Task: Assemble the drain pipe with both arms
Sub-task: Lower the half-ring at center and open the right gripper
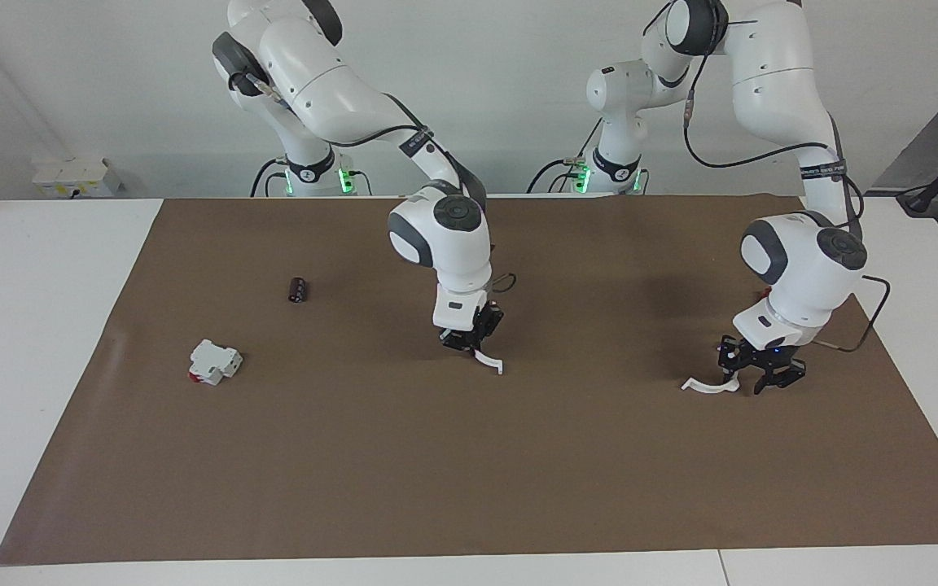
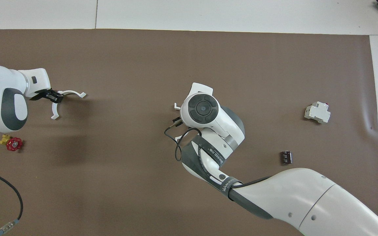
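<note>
Near the middle of the brown mat, one white half-ring hangs from the right tool, which is clamped shut on it just above the mat. The other half-ring is toward the left arm's end of the bench, at the left tool; its fingers straddle the arc, but whether they have gripped it cannot be told. The two halves are well apart.

The step in hand looks like picking up the second half. Next, the left tool needs a firm hold and a lift, then both arms must bring the tabbed ends together, lined up to meet.

No containers are in view. A white block with a red end, a small dark cylinder and a red valve lie apart on the mat.
</note>
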You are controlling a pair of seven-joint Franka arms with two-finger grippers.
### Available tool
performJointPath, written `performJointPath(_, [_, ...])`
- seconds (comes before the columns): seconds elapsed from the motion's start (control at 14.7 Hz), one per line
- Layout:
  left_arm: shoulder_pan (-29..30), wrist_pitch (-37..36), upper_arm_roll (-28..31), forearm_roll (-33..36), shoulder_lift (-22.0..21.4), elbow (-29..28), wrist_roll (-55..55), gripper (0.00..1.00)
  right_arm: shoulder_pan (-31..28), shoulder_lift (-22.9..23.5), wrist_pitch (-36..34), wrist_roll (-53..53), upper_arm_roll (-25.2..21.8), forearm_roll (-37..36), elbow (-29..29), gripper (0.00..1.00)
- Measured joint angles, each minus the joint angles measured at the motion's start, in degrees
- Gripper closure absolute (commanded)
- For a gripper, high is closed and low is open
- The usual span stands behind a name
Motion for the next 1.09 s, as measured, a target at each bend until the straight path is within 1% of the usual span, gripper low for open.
performJointPath(0.2, [0.00, 0.01, 0.00, -0.04, 0.02, 0.00, 0.04, 1.00, 0.00, 0.03, 0.00, 0.00, 0.00, -0.05, -0.18, 1.00])
performJointPath(0.54, [0.05, 0.04, -0.02, -0.09, 0.05, 0.10, 0.11, 1.00, 0.00, 0.05, 0.00, 0.92, 0.00, -0.05, -0.38, 1.00])
performJointPath(0.61, [0.06, 0.04, -0.02, -0.09, 0.05, 0.12, 0.11, 1.00, 0.00, 0.05, 0.00, 1.35, 0.00, -0.05, -0.42, 0.99])
performJointPath(0.68, [0.08, 0.04, -0.02, -0.09, 0.05, 0.14, 0.11, 1.00, 0.00, 0.05, 0.00, 1.48, 0.00, -0.05, -0.45, 0.96])
performJointPath(0.81, [0.13, 0.04, -0.02, -0.10, 0.06, 0.21, 0.11, 1.00, 0.00, 0.05, 0.00, 1.61, 0.00, -0.05, -0.48, 0.94])
performJointPath(0.88, [0.16, 0.04, -0.02, -0.10, 0.05, 0.25, 0.11, 1.00, 0.00, 0.05, 0.00, 1.74, 0.00, -0.05, -0.48, 0.84])
performJointPath(0.95, [0.19, 0.04, -0.01, -0.11, 0.05, 0.29, 0.11, 1.00, -0.01, 0.05, 0.00, 1.84, 0.00, -0.05, -0.49, 0.21])
performJointPath(1.02, [0.22, 0.04, -0.01, -0.12, 0.05, 0.33, 0.11, 1.00, 0.00, 0.05, 0.00, 1.98, 0.00, -0.05, -0.49, 0.00])
performJointPath(1.09, [0.22, 0.04, -0.01, -0.13, 0.05, 0.38, 0.11, 1.00, -0.01, 0.05, 0.00, 2.02, 0.00, -0.05, -0.50, 0.00])
